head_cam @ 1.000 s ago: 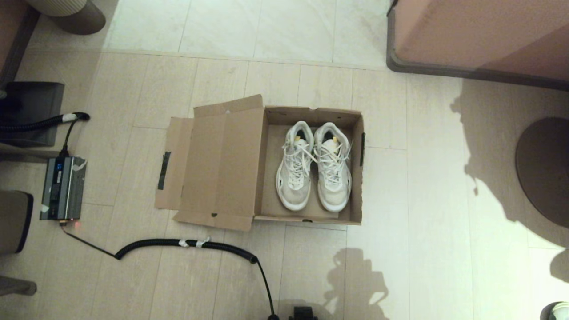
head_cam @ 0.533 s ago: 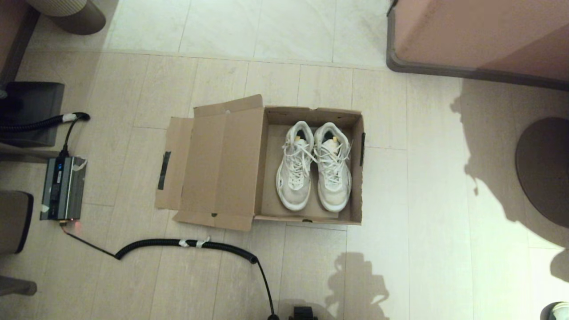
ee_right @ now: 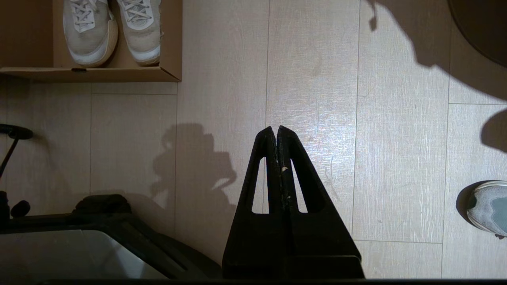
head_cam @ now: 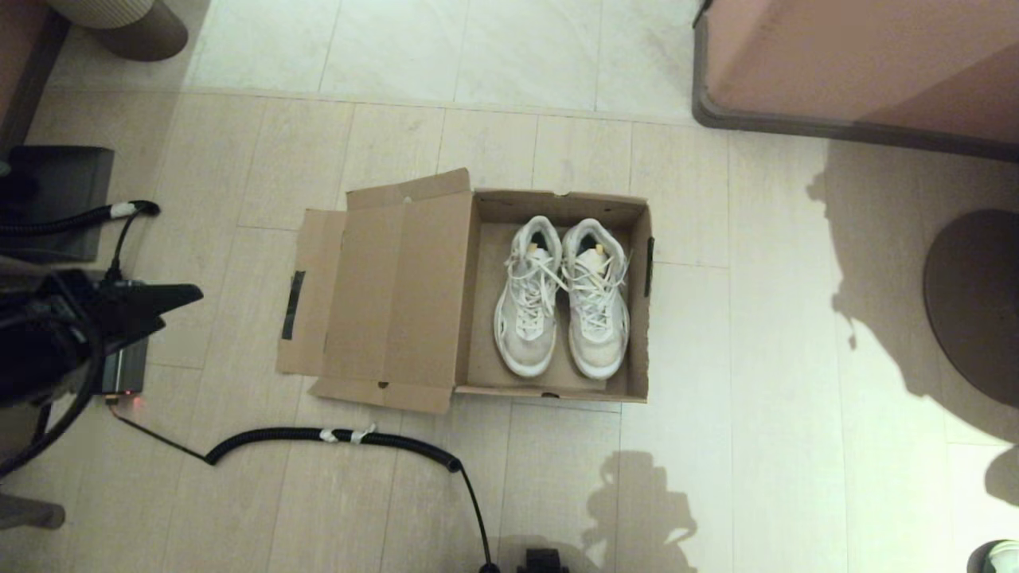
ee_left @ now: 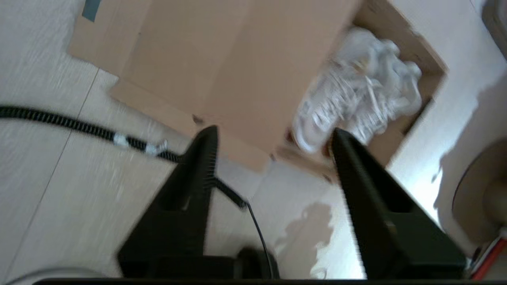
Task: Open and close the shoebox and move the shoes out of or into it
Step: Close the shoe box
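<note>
The brown cardboard shoebox (head_cam: 557,205) stands open on the floor, its lid (head_cam: 398,294) folded flat to the left with a dark tape strip on the outer flap. The two white shoes (head_cam: 595,310) sit side by side inside, toes toward me. My left gripper (head_cam: 187,298) hovers at the far left, well clear of the lid. In the left wrist view it (ee_left: 274,130) is open and empty, facing the box (ee_left: 222,59) and shoes (ee_left: 356,91). My right gripper (ee_right: 276,128) is shut on nothing over bare floor, to the right of the box (ee_right: 170,47).
A black corrugated cable (head_cam: 334,436) curves across the floor in front of the lid. A grey power unit (head_cam: 123,374) lies under my left arm. A pink furniture block (head_cam: 860,64) fills the far right, a round dark base (head_cam: 975,302) the right edge.
My left arm has come into the head view from the left edge, and its gripper has opened. The shoebox, shoes and right gripper have not moved.
</note>
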`<state>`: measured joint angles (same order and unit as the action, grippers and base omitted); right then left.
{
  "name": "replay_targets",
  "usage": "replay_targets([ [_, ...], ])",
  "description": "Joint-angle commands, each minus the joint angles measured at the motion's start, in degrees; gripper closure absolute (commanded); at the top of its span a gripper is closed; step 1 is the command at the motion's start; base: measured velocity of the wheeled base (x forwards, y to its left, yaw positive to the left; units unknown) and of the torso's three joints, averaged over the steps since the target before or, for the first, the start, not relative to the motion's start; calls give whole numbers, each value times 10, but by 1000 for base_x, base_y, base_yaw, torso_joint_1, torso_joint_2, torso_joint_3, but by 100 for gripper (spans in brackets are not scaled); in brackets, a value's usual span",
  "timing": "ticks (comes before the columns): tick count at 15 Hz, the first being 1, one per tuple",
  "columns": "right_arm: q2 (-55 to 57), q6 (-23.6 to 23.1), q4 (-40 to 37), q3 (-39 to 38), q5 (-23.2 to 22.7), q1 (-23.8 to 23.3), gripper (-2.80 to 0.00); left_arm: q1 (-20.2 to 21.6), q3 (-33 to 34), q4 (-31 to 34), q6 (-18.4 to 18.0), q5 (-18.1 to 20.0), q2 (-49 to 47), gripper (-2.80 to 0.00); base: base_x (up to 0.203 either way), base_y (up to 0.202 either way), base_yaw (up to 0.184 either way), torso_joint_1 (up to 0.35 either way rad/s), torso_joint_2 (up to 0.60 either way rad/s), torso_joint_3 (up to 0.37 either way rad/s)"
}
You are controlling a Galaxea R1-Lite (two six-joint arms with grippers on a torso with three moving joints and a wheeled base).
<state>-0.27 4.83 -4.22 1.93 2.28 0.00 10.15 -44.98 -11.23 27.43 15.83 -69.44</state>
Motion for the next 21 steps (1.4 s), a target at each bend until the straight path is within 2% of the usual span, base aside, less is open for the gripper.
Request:
replay_targets([
  [1, 4, 1, 0, -1, 1, 0, 0, 61, 0, -91, 2, 67, -153, -280, 0, 0, 0, 0, 0, 0],
  [4, 4, 1, 0, 0, 3, 0, 0, 129, -8, -237, -9, 179, -311, -280, 0, 0, 0, 0, 0, 0],
  [7, 4, 2, 0, 0, 3, -1, 0, 153, -45, -362, -26, 219, -463, -280, 0, 0, 0, 0, 0, 0],
  [10, 3, 2, 0, 0, 3, -1, 0, 162, -133, -449, -33, 235, -593, -280, 0, 0, 0, 0, 0, 0],
  [13, 4, 1, -1, 0, 3, -1, 0, 161, -234, -476, -35, 247, -675, -280, 0, 0, 0, 0, 0, 0],
  [21, 4, 3, -1, 0, 4, -1, 0, 123, -441, -480, -34, 243, -801, -280, 0, 0, 0, 0, 0, 0],
])
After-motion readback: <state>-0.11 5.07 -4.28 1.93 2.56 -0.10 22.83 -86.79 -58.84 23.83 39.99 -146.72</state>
